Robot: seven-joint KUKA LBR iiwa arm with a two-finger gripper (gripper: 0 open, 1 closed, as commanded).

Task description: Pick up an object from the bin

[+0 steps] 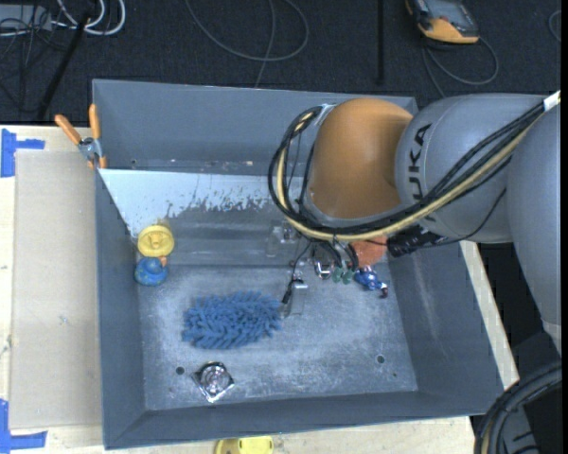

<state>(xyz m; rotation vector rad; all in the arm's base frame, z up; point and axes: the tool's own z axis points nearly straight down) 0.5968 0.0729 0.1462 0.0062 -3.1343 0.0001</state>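
Well, the gripper [292,294] hangs low near the middle of the bin [360,348]. A blue bumpy mat [229,320] lies on the floor just beside it, toward 8 o'clock. The mat's long side runs from 9 to 3 o'clock. I cannot tell if the gripper is open or closed. A yellow and blue toy [154,252] sits well apart, at 10 o'clock.

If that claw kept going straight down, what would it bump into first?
Probably the right edge of the blue bristly mat, close by the claw, or else the bin floor beside it; depth is hard to judge from above.
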